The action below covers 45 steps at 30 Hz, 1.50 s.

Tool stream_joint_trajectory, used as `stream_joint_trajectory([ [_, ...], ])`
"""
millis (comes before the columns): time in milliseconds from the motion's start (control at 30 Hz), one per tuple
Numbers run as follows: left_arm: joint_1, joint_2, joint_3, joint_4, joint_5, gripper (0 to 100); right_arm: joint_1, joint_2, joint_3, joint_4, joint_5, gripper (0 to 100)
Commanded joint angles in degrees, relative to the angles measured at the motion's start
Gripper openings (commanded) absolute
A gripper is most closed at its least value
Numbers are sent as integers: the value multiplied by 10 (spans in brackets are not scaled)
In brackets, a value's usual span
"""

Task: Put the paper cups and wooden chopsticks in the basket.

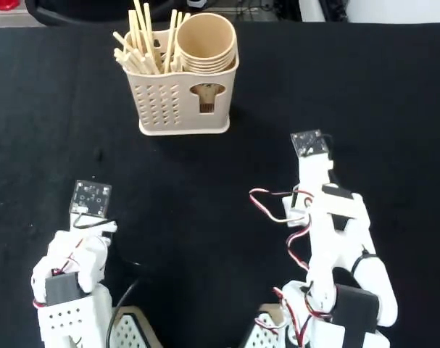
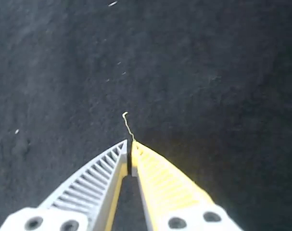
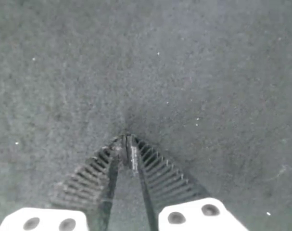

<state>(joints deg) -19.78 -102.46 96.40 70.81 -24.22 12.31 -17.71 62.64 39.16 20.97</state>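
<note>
Several stacked tan paper cups [image 1: 206, 42] and pale wooden chopsticks [image 1: 141, 45] stand inside the beige perforated plastic basket [image 1: 182, 109], high view. Left wrist view: left gripper [image 2: 130, 145] jaws closed, tips touching, over black cloth [image 2: 184, 57]. Right wrist view: right gripper [image 3: 127, 140] jaws likewise closed.

Light is falling evenly from above on the basket [image 1: 182, 94]; the black cloth [image 1: 364, 94] is soaking it up. My left gripper [image 2: 130, 144] is catching bright light over dim cloth; my right gripper [image 3: 126, 140] is casting a soft shadow at its tips.
</note>
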Motion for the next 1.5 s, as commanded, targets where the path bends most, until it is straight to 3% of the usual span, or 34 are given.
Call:
stream_joint_trajectory([
  [0,-31,-4,11,3,-2,30,-12,-3,0,-6,0,13],
  [1467,-52,-4,11,3,-2,30,-12,-2,1,-6,0,13],
])
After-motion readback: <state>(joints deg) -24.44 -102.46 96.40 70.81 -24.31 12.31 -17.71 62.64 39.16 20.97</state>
